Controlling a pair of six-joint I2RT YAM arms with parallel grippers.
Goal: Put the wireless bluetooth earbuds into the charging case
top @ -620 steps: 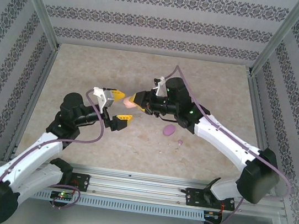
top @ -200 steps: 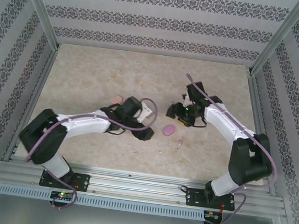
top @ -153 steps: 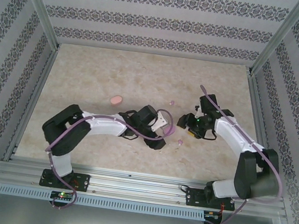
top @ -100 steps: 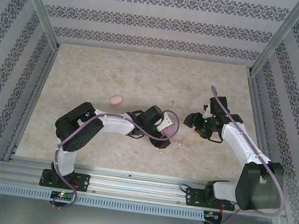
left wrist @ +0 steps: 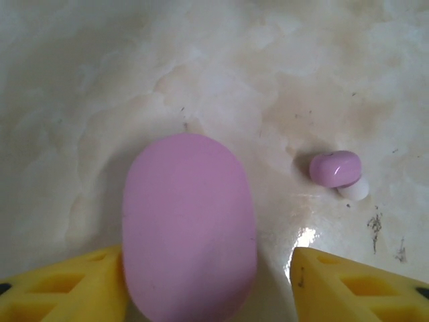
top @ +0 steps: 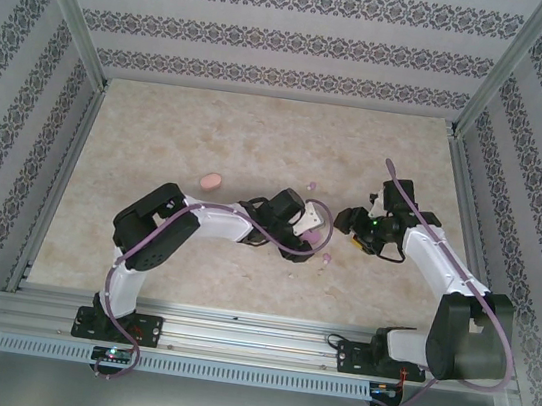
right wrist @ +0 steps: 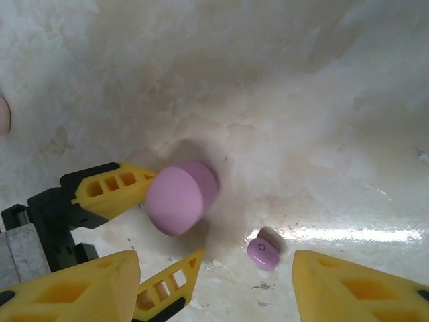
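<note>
Left hand (left wrist: 211,282) is spread either side of the purple oval plastic case (left wrist: 188,221); right hand (right wrist: 214,268) hangs spread nearby.

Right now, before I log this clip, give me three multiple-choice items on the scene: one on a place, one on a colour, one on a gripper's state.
1. Where is the purple case?
A. Between the fingers of the left gripper
B. Stacked on a box
C. Against the back wall

2. What colour is the other case, lying alone to the left of the left arm's wrist in the top view?
A. Green
B. Pale pink
C. Black

3. How does the right gripper stand?
A. Shut, fingertips touching
B. Clamped on a cable
C. Open, holding nothing

Key:
1 A: the left wrist view shows a yellow finger on each side of it.
2 B: the top view shows it pale pink.
3 C: its fingers stand wide apart, and the purple earbud lies untouched.
</note>
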